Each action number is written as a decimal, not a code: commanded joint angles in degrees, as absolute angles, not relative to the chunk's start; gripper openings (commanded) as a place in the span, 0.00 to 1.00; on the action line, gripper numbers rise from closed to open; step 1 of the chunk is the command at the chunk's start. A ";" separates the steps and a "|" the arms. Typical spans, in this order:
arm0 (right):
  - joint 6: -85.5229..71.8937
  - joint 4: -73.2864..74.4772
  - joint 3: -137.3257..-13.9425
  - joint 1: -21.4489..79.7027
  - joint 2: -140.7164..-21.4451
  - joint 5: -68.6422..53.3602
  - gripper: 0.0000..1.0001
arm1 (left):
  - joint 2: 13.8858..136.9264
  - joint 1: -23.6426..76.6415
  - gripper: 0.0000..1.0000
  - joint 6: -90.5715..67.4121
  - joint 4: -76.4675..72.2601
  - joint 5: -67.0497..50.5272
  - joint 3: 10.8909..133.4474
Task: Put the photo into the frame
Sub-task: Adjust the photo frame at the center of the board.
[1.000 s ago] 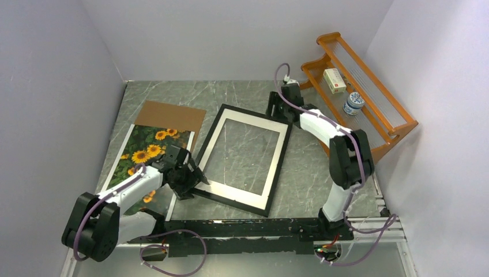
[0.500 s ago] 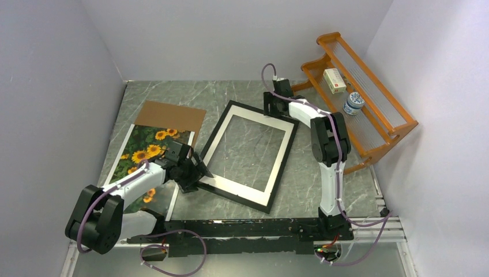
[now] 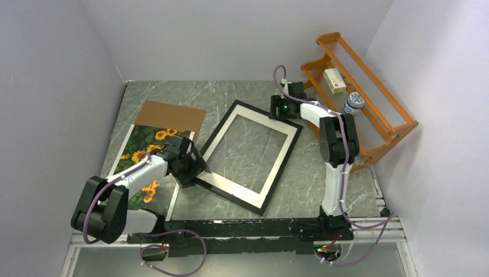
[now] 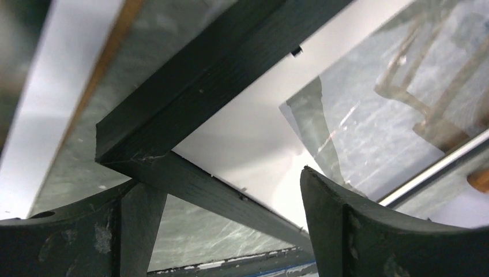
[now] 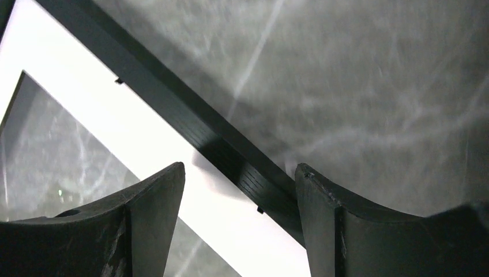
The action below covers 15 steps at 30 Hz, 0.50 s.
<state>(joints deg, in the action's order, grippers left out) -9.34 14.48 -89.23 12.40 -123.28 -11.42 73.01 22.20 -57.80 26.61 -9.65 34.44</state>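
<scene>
The black frame lies flat and turned on the table's middle, with a white mat inside it and a clear pane. The sunflower photo lies to its left, partly under my left arm. My left gripper is open at the frame's near-left corner; in the left wrist view the gripper straddles the frame's rail. My right gripper is open at the frame's far-right corner; in the right wrist view the gripper has the frame's rail between its fingers, close to the right one.
A brown backing board lies behind the photo, partly overlapping it. An orange wooden rack stands at the back right with a small box and a blue-white jar on it. Walls close in on the left, back and right.
The frame has turned a little clockwise, its far end shifting right. My right gripper swung left, then back right along the far end. My left gripper shifted a little at the near-left corner.
</scene>
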 commanded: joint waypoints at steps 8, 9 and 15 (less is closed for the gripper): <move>-14.77 18.92 -71.55 12.03 -107.81 -15.99 0.72 | 88.33 13.36 0.87 -46.92 21.20 -12.81 48.40; -15.39 19.14 -70.48 12.04 -106.75 -15.12 0.72 | 89.90 13.14 0.87 -46.21 20.80 -14.31 49.62; -21.55 18.35 -61.68 12.03 -99.47 -11.30 0.71 | 98.55 13.01 0.84 -43.09 19.76 -19.28 57.76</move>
